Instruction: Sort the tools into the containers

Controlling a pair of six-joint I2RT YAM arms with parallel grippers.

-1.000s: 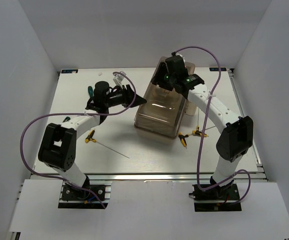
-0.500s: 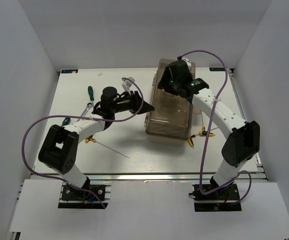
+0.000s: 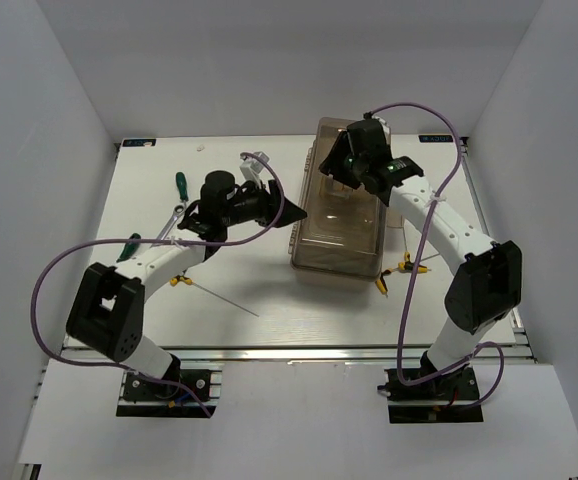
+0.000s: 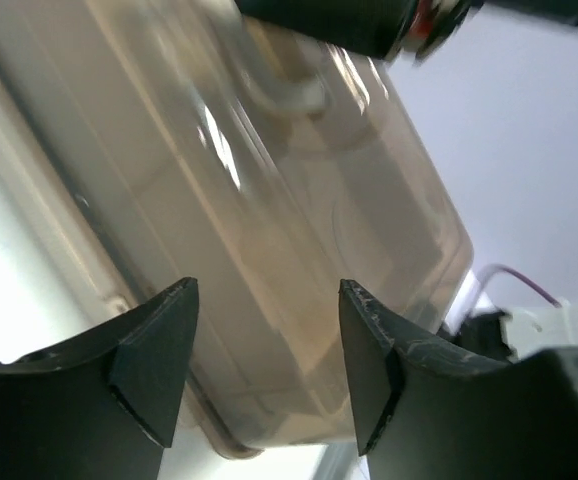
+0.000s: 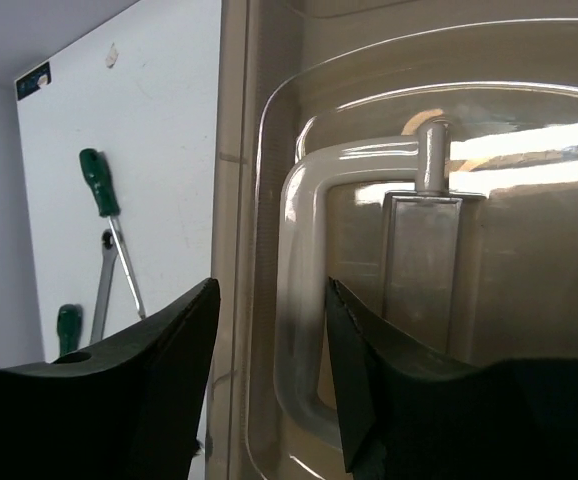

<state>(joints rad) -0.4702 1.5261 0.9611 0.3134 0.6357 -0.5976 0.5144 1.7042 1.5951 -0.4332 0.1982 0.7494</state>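
Toolbox (image 3: pixel 341 205), lid shut, lies centre-right on the worktop (image 3: pixel 299 320), long axis running near-to-far; the right claw (image 5: pixel 271 290), jaws apart, hangs over its white handle (image 5: pixel 291 300), farther than the left claw (image 4: pixel 266 290), also apart, facing its left wall.

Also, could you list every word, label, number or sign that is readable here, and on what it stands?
No text is readable.
The dark label at the far left corner of the table: too blurred.
The dark label at its far right edge: too small.
The toolbox lid: no print visible.
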